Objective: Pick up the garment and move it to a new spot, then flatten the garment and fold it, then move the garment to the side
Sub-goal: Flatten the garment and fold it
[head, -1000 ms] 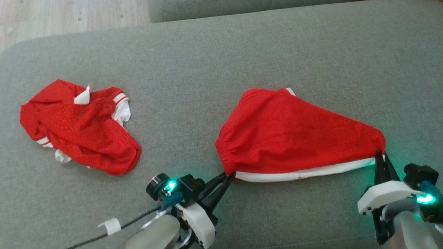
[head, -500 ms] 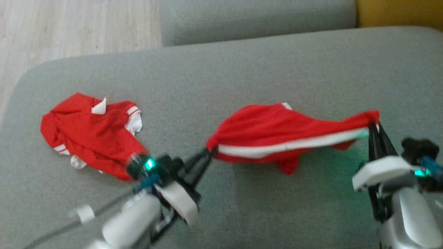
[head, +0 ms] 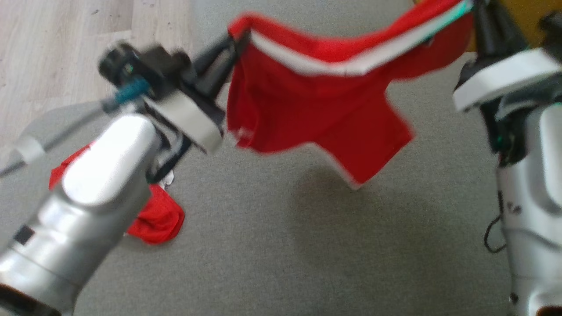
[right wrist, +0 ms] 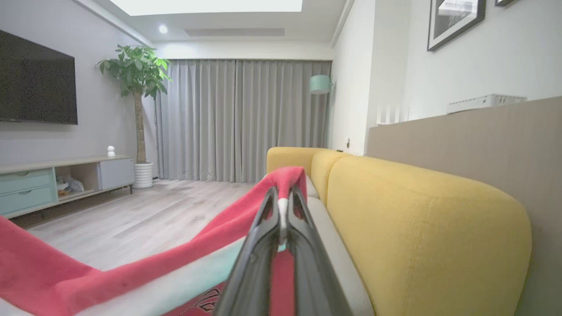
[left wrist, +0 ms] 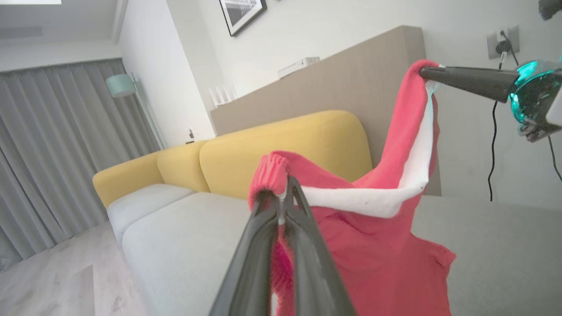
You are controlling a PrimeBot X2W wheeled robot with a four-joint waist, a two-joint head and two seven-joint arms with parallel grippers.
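The grey sofa seat [head: 285, 263] spreads wide beneath both grippers, and its yellow backrest [left wrist: 285, 145] rises beyond the left gripper's fingertips, with pale wooden floor [head: 52, 52] off past the left arm. Strung between the two grippers is the garment [head: 316, 114], red and raised in the air. Its upper edge runs from one set of fingers to the other and sags a little midway, while the rest drapes down below them. It looks clear of the cushion, and its shadow [head: 333, 210] lies on the grey fabric underneath. A second red garment [head: 160, 219] lies crumpled on the seat under the left forearm [head: 101, 184], which hides a good part of it. A white band [left wrist: 364, 202] follows the held edge from grip to grip. The left gripper [left wrist: 283, 186] has its two dark fingers pressed together on a gathered red corner where that band ends. The right gripper [right wrist: 283, 195] is likewise pinched tight on the opposite corner, with red cloth folded over its tips and a sliver of white caught between them. From the head the picture is blurred, so the finer folds cannot be made out.
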